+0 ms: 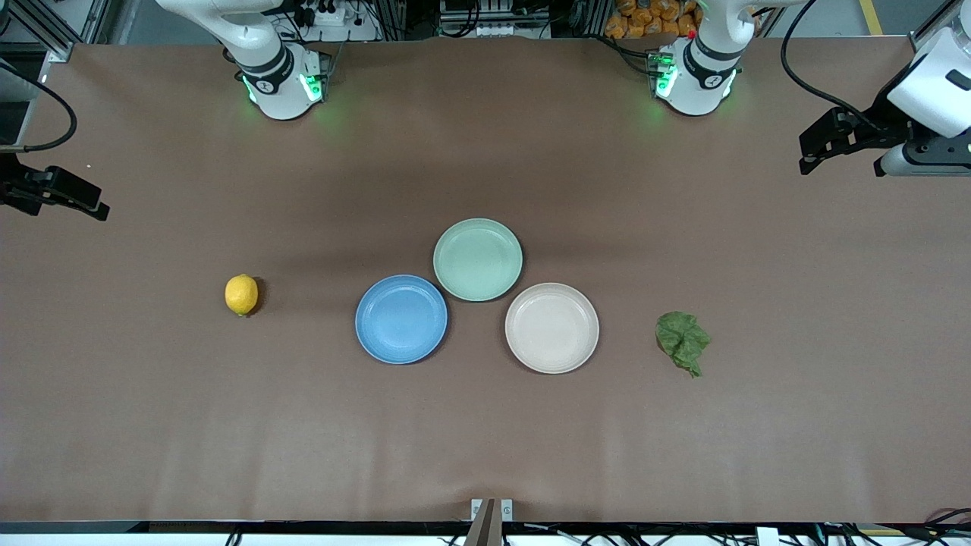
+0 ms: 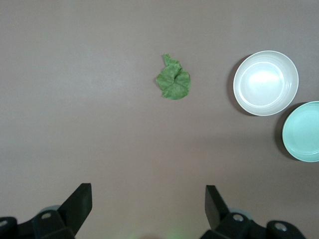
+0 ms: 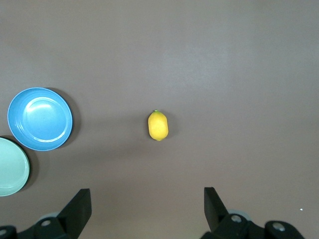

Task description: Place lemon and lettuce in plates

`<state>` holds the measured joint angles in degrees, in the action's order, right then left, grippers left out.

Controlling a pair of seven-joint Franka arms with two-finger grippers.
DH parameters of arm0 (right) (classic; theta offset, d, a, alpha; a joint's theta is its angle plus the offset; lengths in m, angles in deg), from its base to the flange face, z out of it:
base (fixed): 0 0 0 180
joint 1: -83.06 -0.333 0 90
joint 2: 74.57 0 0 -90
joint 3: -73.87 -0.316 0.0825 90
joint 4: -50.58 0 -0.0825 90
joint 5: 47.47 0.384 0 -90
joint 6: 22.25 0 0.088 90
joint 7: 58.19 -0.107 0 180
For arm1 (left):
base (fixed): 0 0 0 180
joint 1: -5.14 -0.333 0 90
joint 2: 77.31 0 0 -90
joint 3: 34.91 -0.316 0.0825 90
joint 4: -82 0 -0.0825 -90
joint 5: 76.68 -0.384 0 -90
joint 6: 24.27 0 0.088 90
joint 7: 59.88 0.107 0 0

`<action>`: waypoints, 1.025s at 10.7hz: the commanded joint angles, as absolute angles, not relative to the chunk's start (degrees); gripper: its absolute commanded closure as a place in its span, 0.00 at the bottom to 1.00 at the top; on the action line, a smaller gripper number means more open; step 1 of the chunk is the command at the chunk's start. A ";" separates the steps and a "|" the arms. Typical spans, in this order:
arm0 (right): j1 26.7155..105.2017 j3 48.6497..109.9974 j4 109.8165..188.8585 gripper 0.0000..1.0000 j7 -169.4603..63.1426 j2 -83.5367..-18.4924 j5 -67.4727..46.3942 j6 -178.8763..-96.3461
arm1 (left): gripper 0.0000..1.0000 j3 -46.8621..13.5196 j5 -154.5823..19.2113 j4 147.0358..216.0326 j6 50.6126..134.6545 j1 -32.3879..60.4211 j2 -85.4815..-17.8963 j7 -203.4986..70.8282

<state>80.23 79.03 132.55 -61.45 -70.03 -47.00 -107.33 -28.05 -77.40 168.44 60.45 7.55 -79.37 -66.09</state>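
The yellow lemon [image 1: 241, 294] lies on the table toward the right arm's end, and it shows in the right wrist view [image 3: 158, 125]. The dark green lettuce [image 1: 683, 342] lies toward the left arm's end beside the beige-pink plate [image 1: 551, 327], and both show in the left wrist view, lettuce [image 2: 173, 81] and plate [image 2: 265, 82]. The blue plate [image 1: 401, 318] sits between the lemon and the beige-pink plate; it also shows in the right wrist view [image 3: 40, 118]. Both plates are empty. My left gripper [image 2: 148, 199] is open and empty, high over the left arm's end [image 1: 840, 155]. My right gripper [image 3: 147, 199] is open and empty, high over the right arm's end [image 1: 57, 193].
A pale mint green plate [image 1: 477, 259], empty, sits close to the blue and beige-pink plates, farther from the front camera than both. The brown table [image 1: 485, 440] is bare in front of the plates.
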 commanded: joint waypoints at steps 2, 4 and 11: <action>80.16 79.15 133.28 0.00 -62.23 -71.14 -47.21 -106.98 | 0.00 -28.14 -76.33 167.52 59.58 7.34 -78.98 -65.68; 80.16 79.15 133.37 0.00 -62.23 -71.14 -47.21 -106.98 | 0.00 -28.05 -76.06 167.52 59.58 7.16 -78.80 -65.60; 80.16 79.06 133.64 0.00 -62.41 -71.14 -47.12 -106.98 | 0.00 -28.05 -74.22 169.18 59.58 7.34 -78.54 -65.77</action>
